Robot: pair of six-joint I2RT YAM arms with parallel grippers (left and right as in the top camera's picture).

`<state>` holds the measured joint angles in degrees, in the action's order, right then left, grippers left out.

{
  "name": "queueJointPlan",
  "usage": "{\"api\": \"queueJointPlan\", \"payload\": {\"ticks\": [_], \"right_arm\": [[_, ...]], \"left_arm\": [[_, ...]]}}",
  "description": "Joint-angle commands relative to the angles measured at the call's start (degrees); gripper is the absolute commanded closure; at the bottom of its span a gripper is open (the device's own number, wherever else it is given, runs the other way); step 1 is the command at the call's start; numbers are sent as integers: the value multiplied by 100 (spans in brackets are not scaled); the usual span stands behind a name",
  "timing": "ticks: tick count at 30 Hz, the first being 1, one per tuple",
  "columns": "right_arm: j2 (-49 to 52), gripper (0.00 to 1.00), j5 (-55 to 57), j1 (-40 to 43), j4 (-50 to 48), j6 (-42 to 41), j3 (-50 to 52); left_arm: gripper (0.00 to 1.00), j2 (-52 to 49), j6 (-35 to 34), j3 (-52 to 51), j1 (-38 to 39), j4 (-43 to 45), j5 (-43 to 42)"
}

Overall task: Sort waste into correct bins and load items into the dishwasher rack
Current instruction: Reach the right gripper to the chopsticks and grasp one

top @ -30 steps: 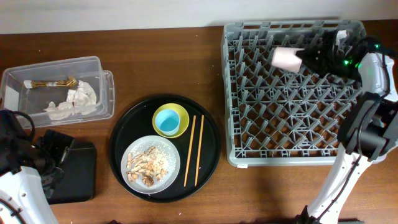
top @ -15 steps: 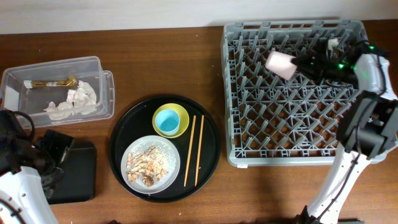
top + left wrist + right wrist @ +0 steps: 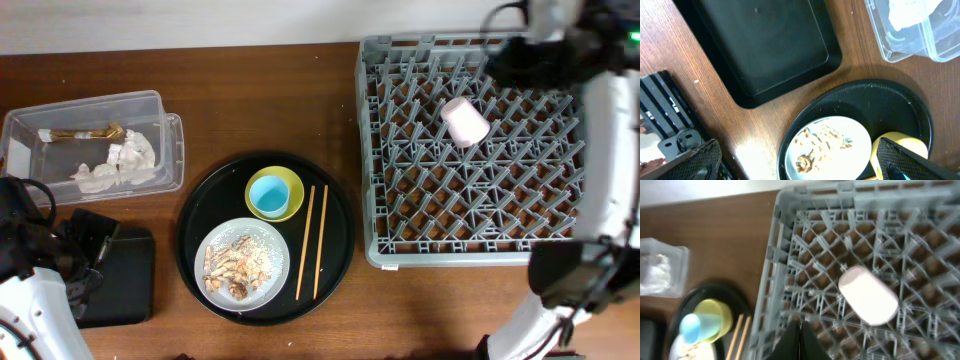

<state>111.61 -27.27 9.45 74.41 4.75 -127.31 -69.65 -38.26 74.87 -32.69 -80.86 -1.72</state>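
- Overhead, the dishwasher rack (image 3: pixel 400 240) takes up the right side of the table (image 3: pixel 300 100). It is square and grey, with many upright pegs.
- The round black tray (image 3: pixel 200 215) sits left of the rack and carries the plate, the bowl and the chopsticks.
- The clear tub (image 3: pixel 165 130) stands at the far left. It holds crumpled napkins (image 3: pixel 122 163) and the brown wrapper (image 3: pixel 78 133), whose long axis runs left to right.
- The shallow black tray (image 3: pixel 765 45) lies just beside the round one.
- The plate (image 3: pixel 280 265) carries the food scraps (image 3: pixel 235 268).
- The left gripper (image 3: pixel 797 150) hangs over the shallow black tray, jaws spread wide with nothing between them.
- The right gripper (image 3: pixel 801 340) is above the rack. Its jaws show as one narrow dark wedge with a thin seam, pressed together and holding nothing.
- The chopsticks (image 3: pixel 312 240) lie parallel on the round tray's right side, their long axis running front to back.
- The yellow bowl (image 3: pixel 290 185) holds the light-blue cup (image 3: pixel 268 196), which stands mouth up.
- The pink cup (image 3: pixel 465 122) lies on its side across the pegs in the rack's rear half, free of both jaws. Its long axis is diagonal, from rear-left to front-right, and I cannot tell which end is the mouth.
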Motion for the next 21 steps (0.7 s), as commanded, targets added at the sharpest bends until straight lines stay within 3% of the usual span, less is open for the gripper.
{"api": "queueJointPlan", "payload": {"ticks": [1,3,8,12,16,19,21], "right_arm": [[750,96,1456,-734,-446,-254,-20],[1307,96,2481,-1064,-636,-444,-20],[2068,96,3464,-1051,-763,-699,-20],[2087,96,3860,-1051,-629,-723,-20],[1853,96,5855,-1051,140,-1117,-33],[1202,96,5549,-1067,767,-1777,-33],[728,96,4068,-1067,1224,-1770,-33]], "left_arm": [[1,13,-33,26,-11,20,-2],[1,13,-33,26,-11,20,-2],[1,13,-33,26,-11,20,-2],[1,13,-33,26,-11,20,-2],[1,13,-33,26,-11,20,-2],[1,13,-31,26,-11,20,-2],[1,13,-33,26,-11,20,-2]]}}
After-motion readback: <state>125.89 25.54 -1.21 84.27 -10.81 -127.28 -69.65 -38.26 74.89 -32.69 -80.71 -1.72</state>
